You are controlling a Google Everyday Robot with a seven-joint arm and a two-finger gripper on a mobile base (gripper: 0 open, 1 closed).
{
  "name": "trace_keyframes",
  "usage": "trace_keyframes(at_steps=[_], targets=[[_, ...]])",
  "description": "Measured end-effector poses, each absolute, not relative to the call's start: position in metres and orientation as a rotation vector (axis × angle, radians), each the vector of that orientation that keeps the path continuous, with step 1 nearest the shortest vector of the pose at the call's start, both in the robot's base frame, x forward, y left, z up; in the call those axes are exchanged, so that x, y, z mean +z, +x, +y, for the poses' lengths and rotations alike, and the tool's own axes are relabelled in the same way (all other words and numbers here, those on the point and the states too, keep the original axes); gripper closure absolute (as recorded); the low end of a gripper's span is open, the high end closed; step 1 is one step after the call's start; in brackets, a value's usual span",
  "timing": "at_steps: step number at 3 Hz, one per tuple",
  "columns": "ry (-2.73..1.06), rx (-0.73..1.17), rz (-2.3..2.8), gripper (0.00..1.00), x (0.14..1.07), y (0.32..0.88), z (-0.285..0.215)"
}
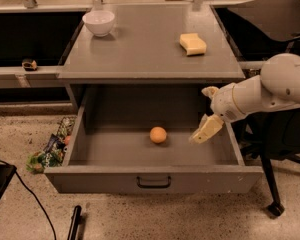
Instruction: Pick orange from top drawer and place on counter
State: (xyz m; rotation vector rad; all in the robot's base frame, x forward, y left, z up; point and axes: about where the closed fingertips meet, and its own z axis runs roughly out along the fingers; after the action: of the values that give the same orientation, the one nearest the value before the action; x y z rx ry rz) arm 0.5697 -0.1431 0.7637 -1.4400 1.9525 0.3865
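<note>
Grey all over: counter [145, 54] as the surface on top, top drawer [100, 180] standing fully open beneath its front edge, likely so as to bare the floor for a reach from above. Resting loose on that floor, about midway between the left and right edges and untouched: orange [158, 135], round enough to roll if nudged. Hanging inside the drawer close to its right edge, tip angled down and left toward the fruit yet apart from it: gripper [206, 130], carried by a white arm [260, 91] entering from the right, seemingly lined up for a sideways approach. Open or closed: open; no fruit in it. Parked near the counter's far left corner, white bowl [99, 22]; toward the far right corner, yellow sponge [192, 43]; room along the front edge for a set-down. Count: one orange, one bowl, one sponge, one open drawer with one black bar handle [153, 182], one gripper.
</note>
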Motion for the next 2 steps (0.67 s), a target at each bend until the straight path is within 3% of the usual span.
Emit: trace_keyframes(at_steps=[2], targets=[[-1.373,0.342,1.928,0.0,0.718,0.597,-0.115]])
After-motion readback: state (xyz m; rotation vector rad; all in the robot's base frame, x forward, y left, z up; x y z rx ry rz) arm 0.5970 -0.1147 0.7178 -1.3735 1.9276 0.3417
